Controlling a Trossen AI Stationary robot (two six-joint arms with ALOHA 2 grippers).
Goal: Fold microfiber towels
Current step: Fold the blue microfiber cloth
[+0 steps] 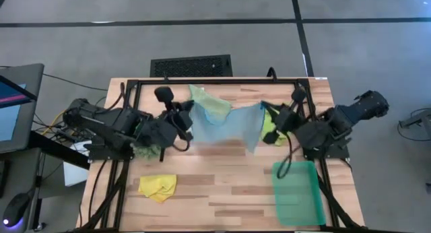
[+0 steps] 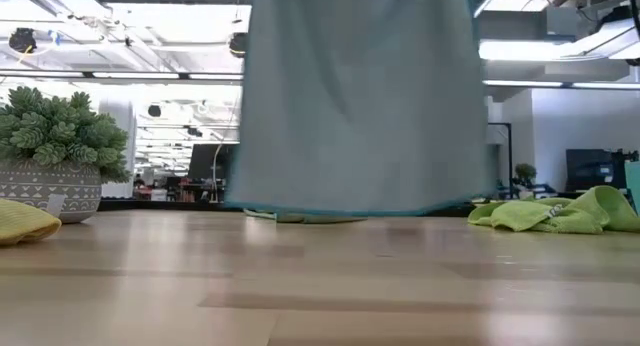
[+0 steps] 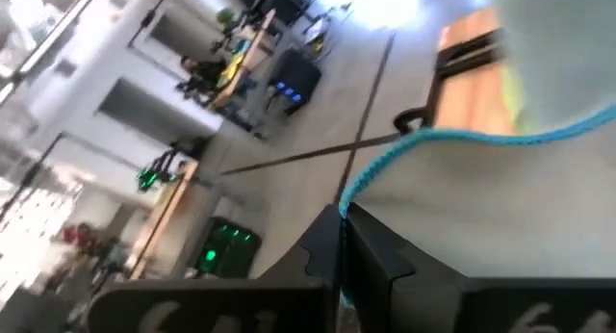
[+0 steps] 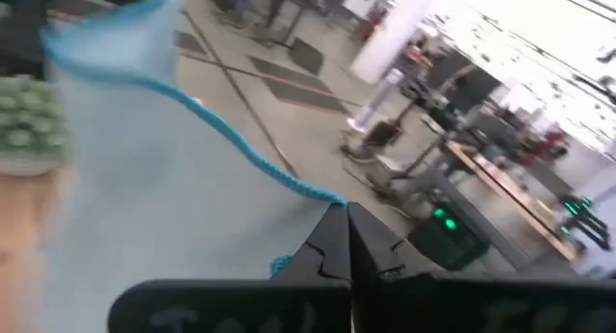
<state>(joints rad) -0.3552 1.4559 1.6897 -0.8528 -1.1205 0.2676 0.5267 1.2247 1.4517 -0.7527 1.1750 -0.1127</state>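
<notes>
Light blue towel (image 1: 225,128), both grippers pinching corners

Light blue towel (image 1: 225,125) — soft matt cloth; table (image 1: 222,192) — smooth pale wood; teal tray (image 1: 300,192) — translucent plastic.

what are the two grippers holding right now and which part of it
Both hold the light blue towel: left gripper and right gripper each shut on an upper corner.

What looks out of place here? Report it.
Nothing is spilled or damaged. The light blue towel hangs stretched between the shut left gripper and right gripper; the yellow towel lies crumpled, unfolded.
</notes>
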